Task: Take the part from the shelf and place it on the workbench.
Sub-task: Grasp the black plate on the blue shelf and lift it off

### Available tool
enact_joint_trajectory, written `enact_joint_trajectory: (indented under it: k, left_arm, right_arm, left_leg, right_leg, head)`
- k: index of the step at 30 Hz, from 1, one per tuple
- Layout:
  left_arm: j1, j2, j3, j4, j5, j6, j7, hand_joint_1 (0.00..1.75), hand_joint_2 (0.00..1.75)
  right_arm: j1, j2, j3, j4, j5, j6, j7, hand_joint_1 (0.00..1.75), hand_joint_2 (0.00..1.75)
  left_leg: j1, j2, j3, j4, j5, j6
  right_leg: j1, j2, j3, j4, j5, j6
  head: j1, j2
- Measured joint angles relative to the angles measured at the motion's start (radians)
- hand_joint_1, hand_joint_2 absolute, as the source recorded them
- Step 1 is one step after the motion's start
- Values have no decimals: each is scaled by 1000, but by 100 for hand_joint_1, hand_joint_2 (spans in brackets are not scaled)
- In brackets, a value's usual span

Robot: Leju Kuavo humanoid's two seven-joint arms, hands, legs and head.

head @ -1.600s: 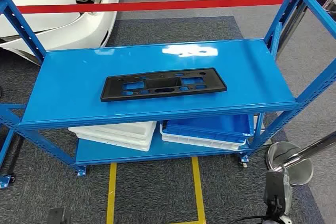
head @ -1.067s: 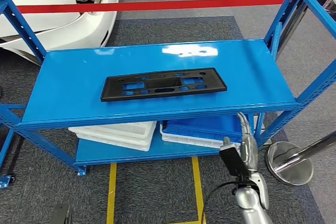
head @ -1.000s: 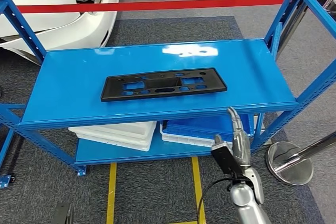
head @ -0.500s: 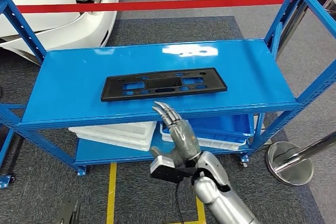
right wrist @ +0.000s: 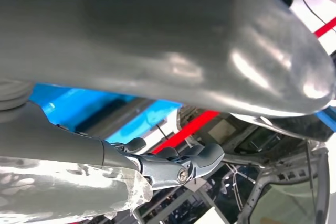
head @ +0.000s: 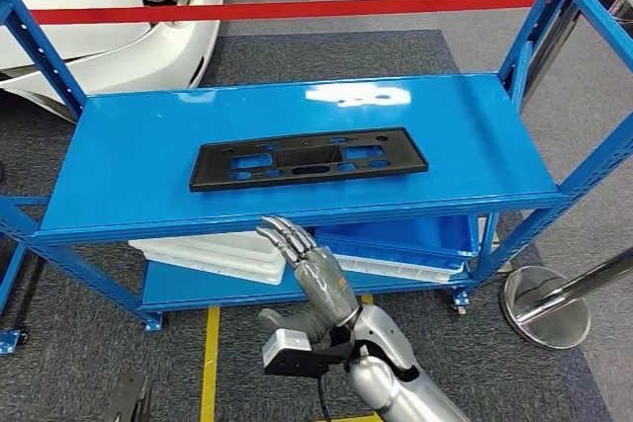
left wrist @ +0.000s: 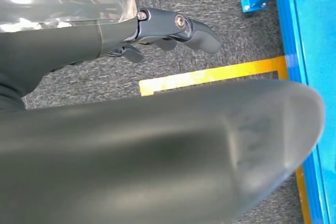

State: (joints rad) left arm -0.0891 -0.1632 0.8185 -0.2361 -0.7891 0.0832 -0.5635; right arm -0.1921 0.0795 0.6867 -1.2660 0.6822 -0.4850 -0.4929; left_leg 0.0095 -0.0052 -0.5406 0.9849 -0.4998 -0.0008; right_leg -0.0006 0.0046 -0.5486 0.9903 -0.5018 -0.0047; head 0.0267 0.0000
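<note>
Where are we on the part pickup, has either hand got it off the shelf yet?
Done: nothing yet. The black part lies flat on the top shelf, untouched. In hand: the right hand is raised in front of the shelf's front edge, fingers apart, holding nothing, below the part. The left hand hangs low over the carpet, empty. Left: reach the part, grip it, lift it and carry it to the workbench.
</note>
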Motion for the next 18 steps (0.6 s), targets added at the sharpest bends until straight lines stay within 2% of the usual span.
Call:
enact_joint_trajectory:
  k: [9,18]
  left_arm:
    - [8,-1,16,1,8,6,-2,0,0]
    - [11,-1,25,1,4,-2,-25,0,0]
  right_arm:
    - [74,-10,10,-57,4,-50,-11,0,0]
    - [129,-23,9,-118,48,-61,-5,0,0]
  left_leg:
    - [0,0,0,0,0,0]
    - [0,0,0,0,0,0]
  right_leg:
    - [0,0,0,0,0,0]
    - [0,0,0,0,0,0]
  head:
    - [0,0]
    - [0,0]
